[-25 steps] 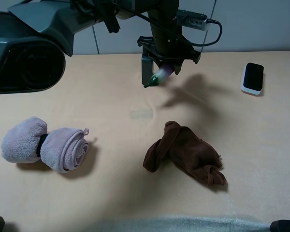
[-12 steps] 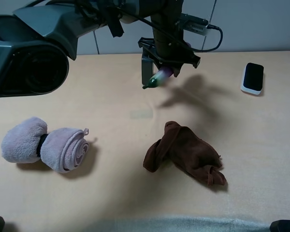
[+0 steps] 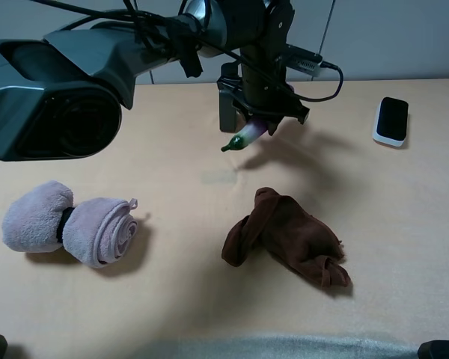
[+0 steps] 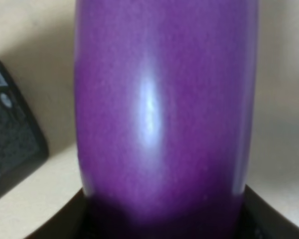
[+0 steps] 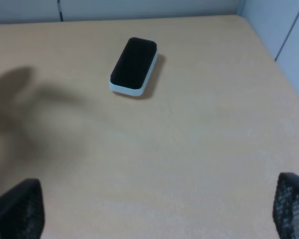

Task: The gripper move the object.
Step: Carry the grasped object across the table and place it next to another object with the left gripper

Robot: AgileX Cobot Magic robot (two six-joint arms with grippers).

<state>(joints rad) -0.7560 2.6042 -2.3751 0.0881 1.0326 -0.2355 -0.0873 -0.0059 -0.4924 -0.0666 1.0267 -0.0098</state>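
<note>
Ext. high: eggplant (image 3: 243, 137) is held by left gripper (image 3: 253, 123) above table (image 3: 172, 299), green stem end tilted down. Brown cloth (image 3: 288, 238) is seen nearer front, rolled pink towel (image 3: 67, 224) at left, black-and-white device (image 3: 391, 120) far right.
L wrist: view is filled by purple eggplant (image 4: 164, 109), clamped in the jaws.
R wrist: right gripper (image 5: 154, 209) jaws are spread wide; device (image 5: 134, 64) lies on table (image 5: 199, 149).

The object is a small eggplant (image 3: 247, 134), glossy purple along its body and paling toward a green stem tip. It hangs clear of the tan surface (image 3: 157, 149), pinched at its thick end in the left claw (image 3: 258, 114). It is tilted, stem end lowest, above the surface's far middle.
</note>
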